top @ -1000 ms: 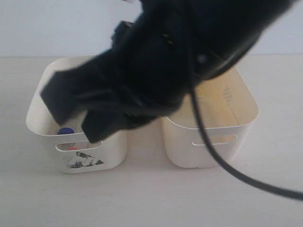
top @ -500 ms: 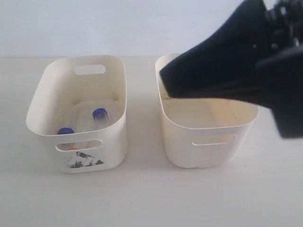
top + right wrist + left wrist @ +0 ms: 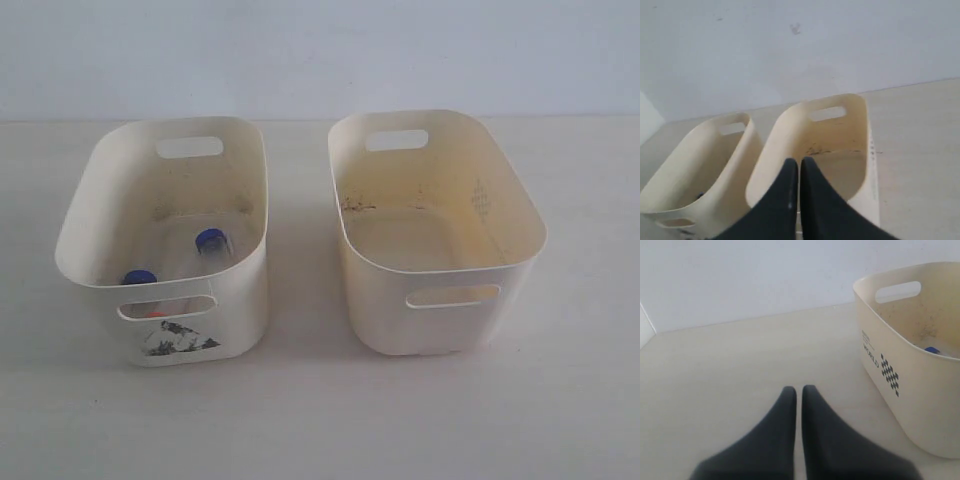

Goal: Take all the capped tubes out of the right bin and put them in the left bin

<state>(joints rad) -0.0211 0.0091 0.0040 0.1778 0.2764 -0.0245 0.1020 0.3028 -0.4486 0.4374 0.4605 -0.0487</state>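
The left bin [image 3: 240,310], marked by a torn black-grey sticker, holds capped tubes: two blue caps [image 3: 211,240] [image 3: 139,277], and an orange-red cap [image 3: 153,313] showing through the handle cutout. The right bin [image 3: 380,310] shows no tubes inside, only a stained floor. Neither gripper appears in the exterior view. My left gripper [image 3: 799,389] is shut with nothing in it, low over the table beside the left bin [image 3: 900,365], where a blue cap [image 3: 931,349] peeks over the rim. My right gripper [image 3: 799,160] is shut and empty, raised in front of the right bin [image 3: 840,135].
The two bins stand side by side on a pale table with a narrow gap between them. The left bin [image 3: 715,155] also shows in the right wrist view. A plain light wall rises behind the table.
The dark right arm that hung over the bins has pulled away to the right and left the exterior view. Both bins now show in full.
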